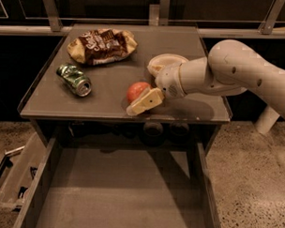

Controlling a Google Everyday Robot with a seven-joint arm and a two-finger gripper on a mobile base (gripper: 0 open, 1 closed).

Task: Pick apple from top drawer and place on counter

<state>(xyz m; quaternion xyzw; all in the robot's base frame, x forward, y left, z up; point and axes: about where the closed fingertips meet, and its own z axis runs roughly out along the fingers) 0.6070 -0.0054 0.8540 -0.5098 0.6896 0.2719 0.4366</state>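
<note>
The red apple (pixel 135 90) is low over the front middle of the grey counter (pixel 54 96), at or just above its surface. My gripper (pixel 139 98) reaches in from the right and is open at the apple. One pale finger (pixel 146 102) lies across the apple's front, and the other is spread back, by the white dish. The top drawer (pixel 121 195) stands pulled out below the counter, and its grey bottom shows nothing in it.
A crushed green can (pixel 74 79) lies at the counter's left. A brown chip bag (pixel 101 45) lies at the back. A white round dish (pixel 165 62) sits behind my wrist. A clear plastic bin (pixel 13 182) stands on the floor, left of the drawer.
</note>
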